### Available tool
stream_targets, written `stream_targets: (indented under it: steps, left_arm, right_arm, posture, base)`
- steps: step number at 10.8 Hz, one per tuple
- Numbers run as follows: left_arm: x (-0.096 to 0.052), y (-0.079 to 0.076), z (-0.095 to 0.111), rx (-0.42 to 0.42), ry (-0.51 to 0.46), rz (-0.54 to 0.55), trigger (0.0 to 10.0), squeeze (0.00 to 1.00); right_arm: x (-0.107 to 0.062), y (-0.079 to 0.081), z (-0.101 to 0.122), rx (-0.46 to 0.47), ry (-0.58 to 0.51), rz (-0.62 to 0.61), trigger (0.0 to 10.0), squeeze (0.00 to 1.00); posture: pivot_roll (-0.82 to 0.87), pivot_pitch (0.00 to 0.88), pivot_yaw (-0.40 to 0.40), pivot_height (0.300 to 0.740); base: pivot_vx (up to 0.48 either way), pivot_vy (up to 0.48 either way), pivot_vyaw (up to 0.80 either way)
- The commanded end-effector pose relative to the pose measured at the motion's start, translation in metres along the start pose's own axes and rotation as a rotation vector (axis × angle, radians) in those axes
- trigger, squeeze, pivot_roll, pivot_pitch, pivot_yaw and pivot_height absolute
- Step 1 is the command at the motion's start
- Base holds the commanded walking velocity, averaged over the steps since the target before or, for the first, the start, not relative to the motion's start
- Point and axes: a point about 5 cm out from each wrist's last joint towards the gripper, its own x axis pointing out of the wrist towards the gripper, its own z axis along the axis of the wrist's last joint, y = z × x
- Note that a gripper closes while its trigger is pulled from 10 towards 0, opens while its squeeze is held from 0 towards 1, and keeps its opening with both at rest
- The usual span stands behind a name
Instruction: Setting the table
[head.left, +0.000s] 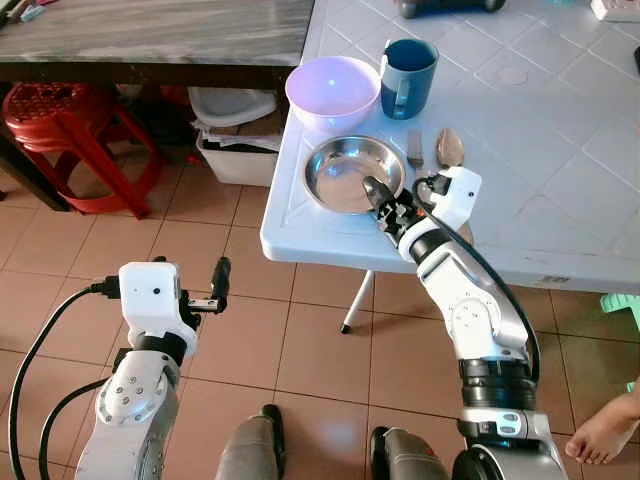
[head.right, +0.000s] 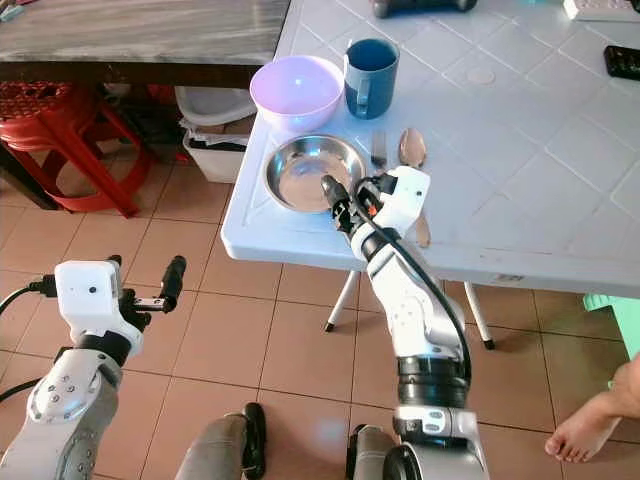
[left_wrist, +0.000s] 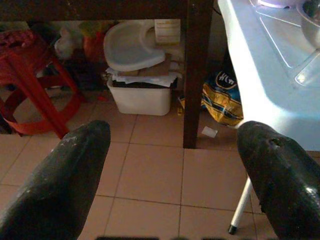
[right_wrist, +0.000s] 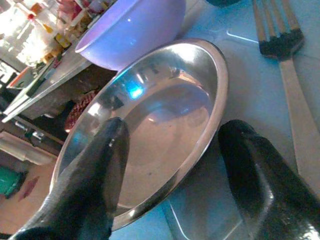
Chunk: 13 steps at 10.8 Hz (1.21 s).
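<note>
1. Head views: our right gripper (head.left: 378, 192) reaches over the steel plate (head.left: 340, 172) near the white table's (head.left: 560, 190) front edge, with the purple bowl (head.left: 332, 92) at twelve o'clock of the plate and the fork (head.left: 414, 148) at three.
2. Left wrist view: our left gripper (left_wrist: 175, 165) hangs wide open above the floor (idle).
3. Right wrist view: the fingers (right_wrist: 95, 170) straddle the plate's rim, parted and not yet pinching; we should seat the rim deep before closing.
</note>
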Motion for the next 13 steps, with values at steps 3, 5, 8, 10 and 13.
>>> stream_targets:
  steps: [3,5,8,10,13]
  left_arm:
    - [-0.004,0.003,0.002,0.011,0.0,-0.014,10.0,0.0]
    - [-0.005,0.001,0.002,0.006,0.0,-0.021,10.0,0.0]
    - [-0.005,-0.003,0.002,-0.006,0.003,-0.048,10.0,0.0]
    - [-0.006,-0.004,0.001,-0.011,0.005,-0.055,10.0,0.0]
    - [-0.005,-0.004,0.001,-0.017,0.003,-0.062,10.0,0.0]
  right_arm:
    - [0.001,-0.011,-0.014,0.076,0.103,-0.072,0.0,0.0]
    - [0.003,-0.017,-0.017,0.136,0.145,-0.111,0.0,0.0]
    - [0.001,-0.028,-0.025,0.195,0.206,-0.19,0.0,0.0]
    - [0.0,-0.033,-0.029,0.228,0.235,-0.224,0.0,0.0]
    - [-0.002,-0.042,-0.038,0.223,0.297,-0.274,0.0,0.0]
  posture:
    - [0.14,0.268,0.08,0.74]
    - [0.14,0.27,0.076,0.74]
    - [0.14,0.269,0.071,0.74]
    - [0.14,0.268,0.066,0.74]
    - [0.14,0.262,0.066,0.74]
  base:
    - [0.0,0.0,0.0]
    - [0.0,0.0,0.0]
    - [0.0,0.0,0.0]
    - [0.0,0.0,0.0]
    - [0.0,0.0,0.0]
